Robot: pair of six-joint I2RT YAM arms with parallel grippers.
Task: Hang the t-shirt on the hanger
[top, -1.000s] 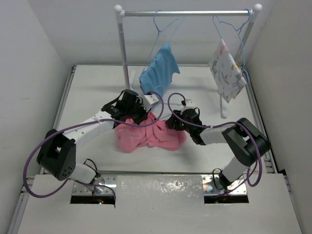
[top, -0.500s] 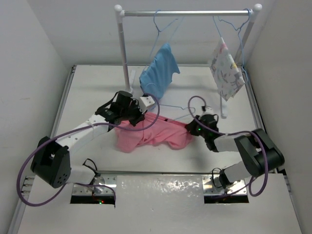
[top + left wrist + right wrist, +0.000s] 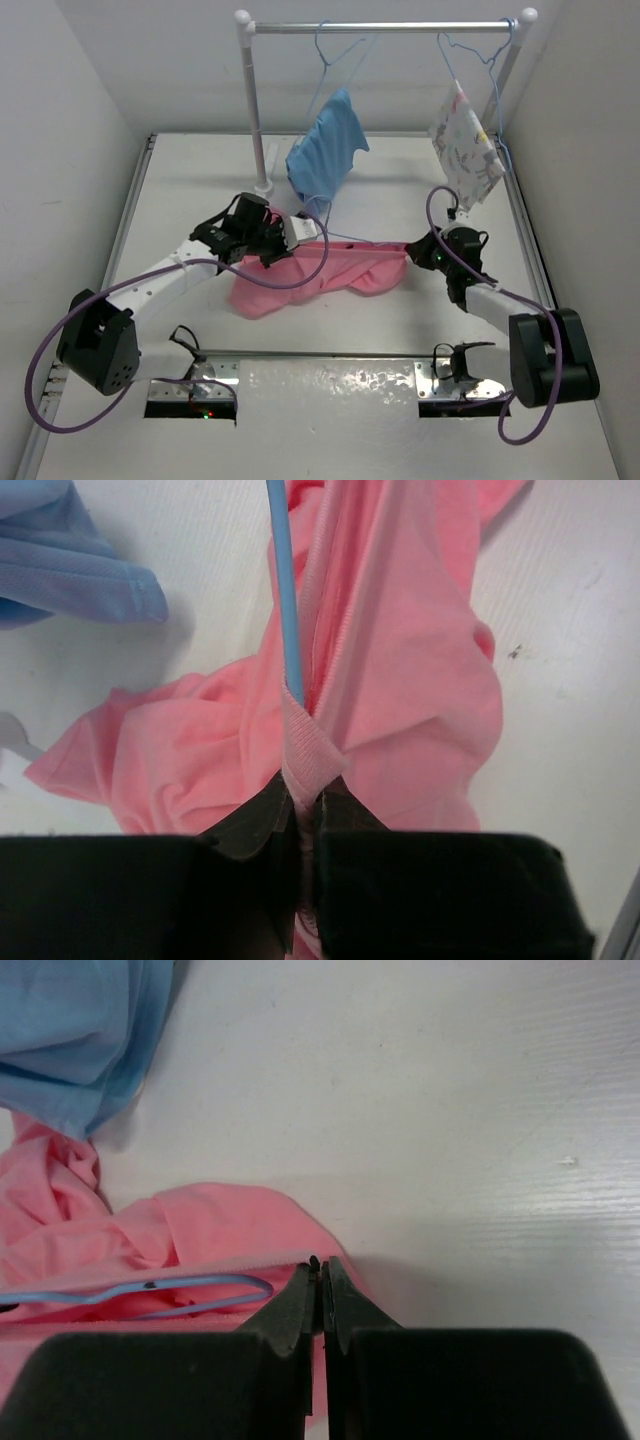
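Note:
The salmon-pink t-shirt lies on the table, pulled out sideways between my two grippers. My left gripper is shut on its ribbed collar. The hanger's thin blue wire runs into the cloth just above that grip. A stretch of the hanger shows along the shirt's far edge. My right gripper is shut on the t-shirt's right edge. In the right wrist view, a curved end of the hanger lies on the pink cloth, left of the right gripper.
A clothes rack stands at the back, its left post just behind my left gripper. A light-blue shirt and a white patterned cloth hang from it on their own hangers. The blue shirt's hem hangs close to the t-shirt.
My right gripper has shut on the t-shirt's edge and moved right, stretching the bunched cloth out. My left gripper, still shut on the collar, has shifted a little left.

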